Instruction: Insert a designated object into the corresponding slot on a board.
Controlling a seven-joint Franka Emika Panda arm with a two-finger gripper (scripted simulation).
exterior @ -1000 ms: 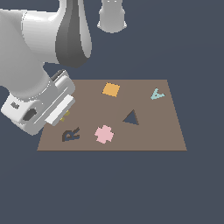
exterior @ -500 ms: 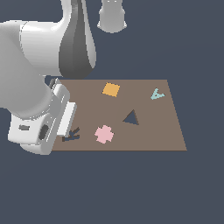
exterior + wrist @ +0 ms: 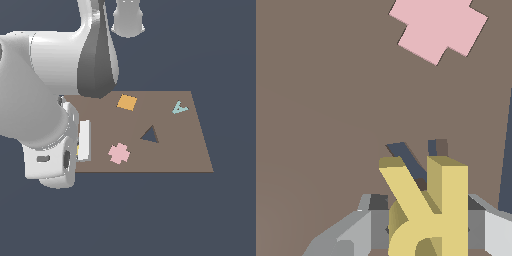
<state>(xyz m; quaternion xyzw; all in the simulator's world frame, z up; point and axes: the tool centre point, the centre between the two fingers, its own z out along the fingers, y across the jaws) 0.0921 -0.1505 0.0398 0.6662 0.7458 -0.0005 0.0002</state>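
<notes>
Since the earlier frame the robot arm has swung lower over the corner of the brown board (image 3: 185,150) farthest from the teal letter A (image 3: 179,107), now hiding the R-shaped slot (image 3: 406,155) in the exterior view; the pincer (image 3: 428,227) holds the yellow letter R (image 3: 423,210) between its fingers, poised just above the slot. The insertion step appears to be in hand; next the letter likely needs aligning and lowering. Beside the slot lies a pink cross (image 3: 119,153), apart from it; an orange square (image 3: 127,102) and a triangular recess (image 3: 149,135) lie farther off; nothing seems to block the way.
</notes>
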